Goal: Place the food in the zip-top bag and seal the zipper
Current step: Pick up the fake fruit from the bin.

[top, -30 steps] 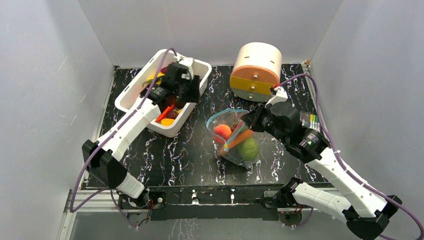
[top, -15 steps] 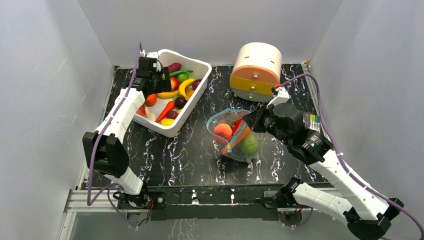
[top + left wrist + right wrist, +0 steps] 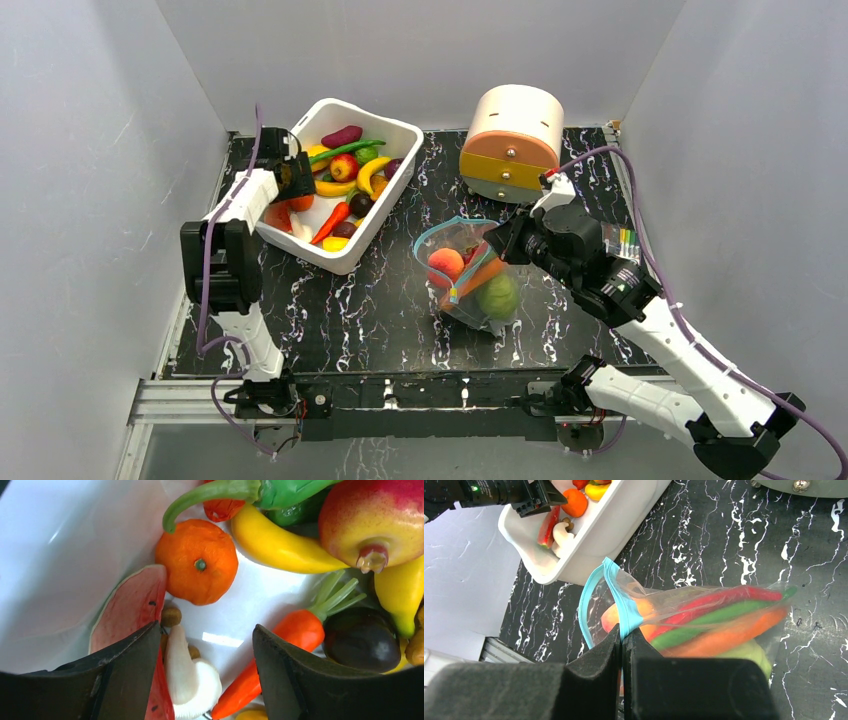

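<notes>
The clear zip-top bag [image 3: 470, 275] lies mid-table, mouth open, holding a peach [image 3: 444, 265], a green cabbage [image 3: 497, 297] and long red, green and orange pieces. My right gripper [image 3: 624, 630] is shut on the bag's blue-teal zipper [image 3: 616, 587] and holds that edge up. More food fills the white bin [image 3: 340, 255]. My left gripper [image 3: 207, 645] is open just above the food at the bin's left end. A white mushroom [image 3: 192, 680] and a carrot [image 3: 285, 645] lie below its fingers, an orange [image 3: 196, 561] just beyond them and a watermelon slice [image 3: 130, 610] by the left finger.
A small round-topped cream and orange chest of drawers stands at the back, just behind the bag. The bin also holds bananas [image 3: 280, 545], a red-yellow fruit [image 3: 375, 520], a green pepper [image 3: 225, 490] and a dark plum [image 3: 360, 637]. Grey walls close in on both sides.
My left arm has swung from over the bin's middle to its left end and come down to just above the food, empty. The right gripper has kept hold of the zipper edge.
</notes>
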`<state>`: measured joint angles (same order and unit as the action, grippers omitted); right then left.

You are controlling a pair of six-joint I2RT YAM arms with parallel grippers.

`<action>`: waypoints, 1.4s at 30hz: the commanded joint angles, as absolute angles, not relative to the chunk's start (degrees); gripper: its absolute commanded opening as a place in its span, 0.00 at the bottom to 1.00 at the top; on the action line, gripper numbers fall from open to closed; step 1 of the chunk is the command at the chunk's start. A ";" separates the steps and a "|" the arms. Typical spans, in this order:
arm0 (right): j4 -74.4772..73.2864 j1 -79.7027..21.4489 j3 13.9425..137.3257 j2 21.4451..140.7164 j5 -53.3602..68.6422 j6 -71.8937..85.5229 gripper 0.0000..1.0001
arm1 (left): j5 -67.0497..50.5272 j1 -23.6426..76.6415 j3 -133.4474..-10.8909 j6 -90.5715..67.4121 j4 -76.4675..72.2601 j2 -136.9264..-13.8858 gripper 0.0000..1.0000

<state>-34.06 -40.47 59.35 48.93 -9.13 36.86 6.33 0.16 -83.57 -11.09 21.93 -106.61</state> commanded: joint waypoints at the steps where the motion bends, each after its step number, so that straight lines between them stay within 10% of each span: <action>1: -26.37 -40.64 61.60 48.72 -10.76 35.08 0.00 | 5.38 0.01 -86.95 -10.27 18.81 -107.49 0.65; 42: -26.50 -40.69 62.23 48.95 -11.39 34.18 0.00 | 8.55 -0.38 -94.05 -7.00 21.26 -119.52 0.71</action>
